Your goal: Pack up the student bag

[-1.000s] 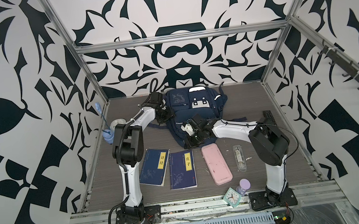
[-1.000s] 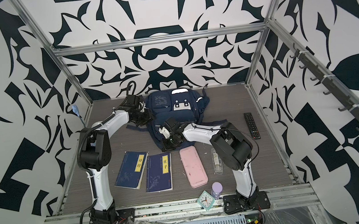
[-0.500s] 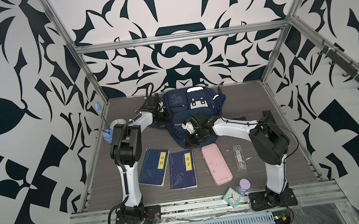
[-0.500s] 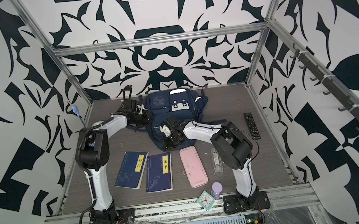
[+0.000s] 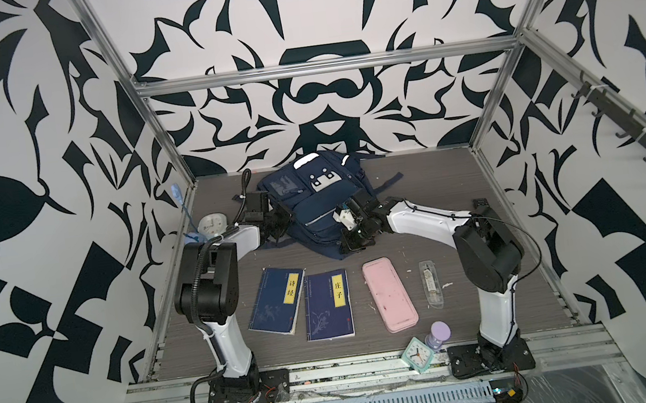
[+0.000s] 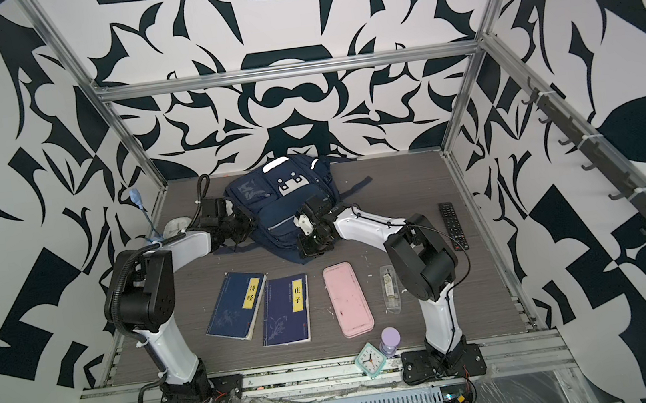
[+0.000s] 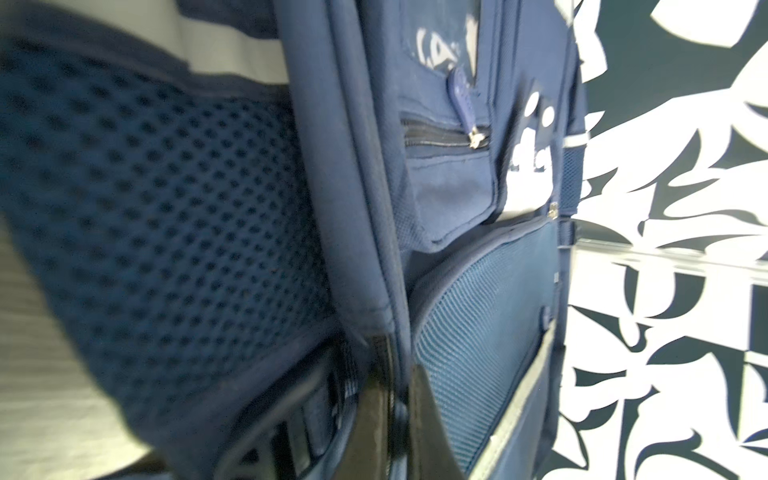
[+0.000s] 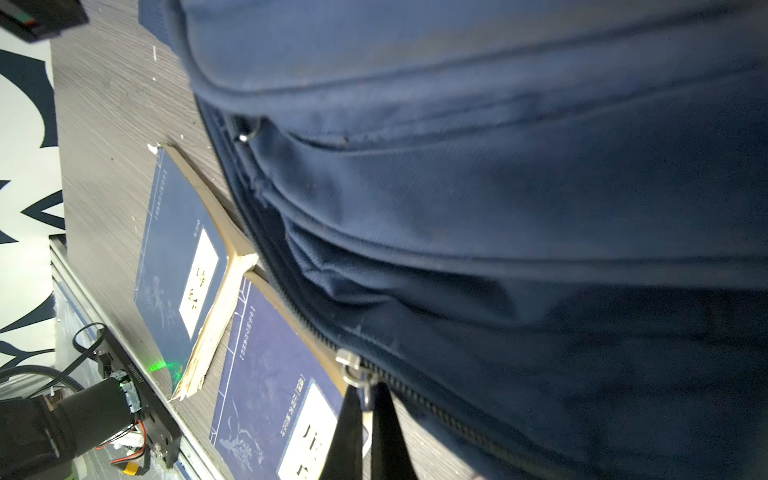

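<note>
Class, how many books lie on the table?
2. Left book and right book lie side by side in front of the bag, left of the pink case. More could be hidden inside the bag.

A: What's on the tabletop [image 5: 435, 176]?
B: One student bag [image 5: 314, 212], two blue books [image 5: 277, 306] [image 5: 327, 304], one pink case [image 5: 390, 294], one clear case [image 5: 431, 285].
A: Clocks?
B: Two clocks [image 5: 417, 355] [image 5: 211, 226], lower middle and left edge. One remote [image 6: 453, 225], one purple bottle [image 5: 439, 329].
</note>
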